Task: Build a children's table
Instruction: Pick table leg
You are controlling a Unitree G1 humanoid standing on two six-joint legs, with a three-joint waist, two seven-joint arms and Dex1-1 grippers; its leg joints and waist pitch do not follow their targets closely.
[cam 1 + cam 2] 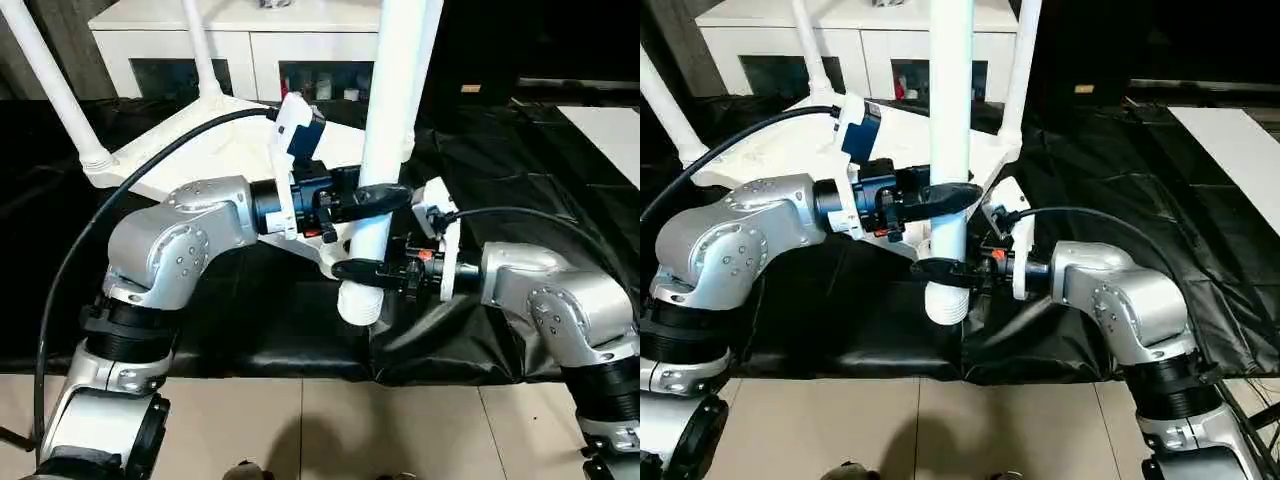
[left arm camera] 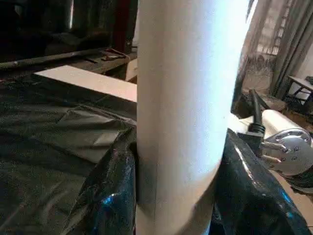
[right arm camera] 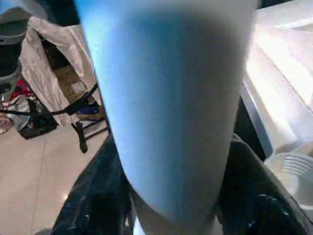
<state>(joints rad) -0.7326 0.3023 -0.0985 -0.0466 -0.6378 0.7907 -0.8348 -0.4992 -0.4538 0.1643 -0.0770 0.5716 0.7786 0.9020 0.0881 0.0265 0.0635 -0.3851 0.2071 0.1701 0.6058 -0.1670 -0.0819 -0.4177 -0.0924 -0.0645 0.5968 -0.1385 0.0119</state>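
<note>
Your left gripper [image 1: 385, 195] and right gripper [image 1: 362, 268] each clamp their jaws on the upright leg [image 1: 390, 110] above the near corner of the tabletop [image 1: 215, 150].

Silver, screw-dotted left forearm [image 1: 175, 245] and right forearm [image 1: 550, 290], black cables, black-ringed joints

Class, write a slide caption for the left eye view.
Both grippers, left above right, clasp an upright white leg beside the upturned tabletop.
</note>
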